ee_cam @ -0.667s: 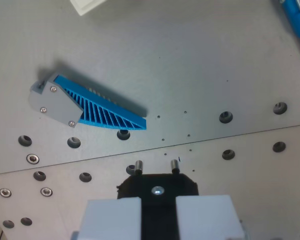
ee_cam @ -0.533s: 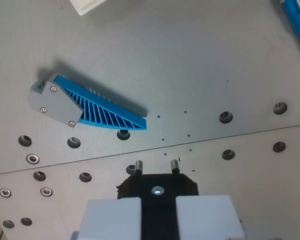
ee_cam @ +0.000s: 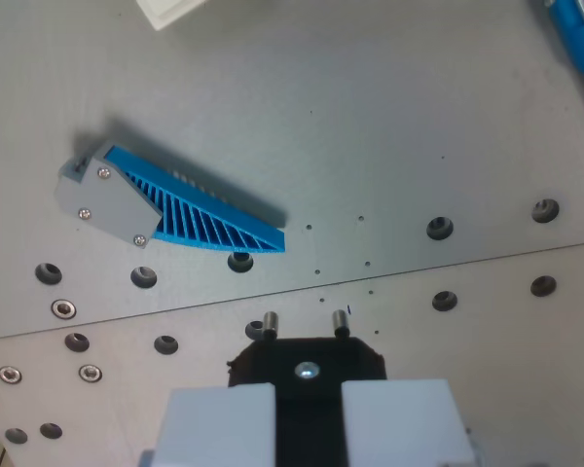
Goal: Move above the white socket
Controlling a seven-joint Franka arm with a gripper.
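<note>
Only a corner of the white socket (ee_cam: 168, 11) shows, cut off by the top edge at the wrist view's left. My gripper (ee_cam: 308, 391) is at the bottom centre, far below the socket in the picture. Its two light grey fingers (ee_cam: 219, 423) are shut on a black plug (ee_cam: 307, 362). Two metal pins (ee_cam: 340, 322) stick out of the plug toward the plate. The plug hangs over the seam between two metal plates.
A blue ribbed wedge (ee_cam: 209, 216) with a grey screwed end cap (ee_cam: 102, 197) lies on the grey metal plate (ee_cam: 389, 126), between the gripper and the socket. A blue part (ee_cam: 576, 34) sits at the top right corner. Rows of holes (ee_cam: 439, 229) and screws cross the plate.
</note>
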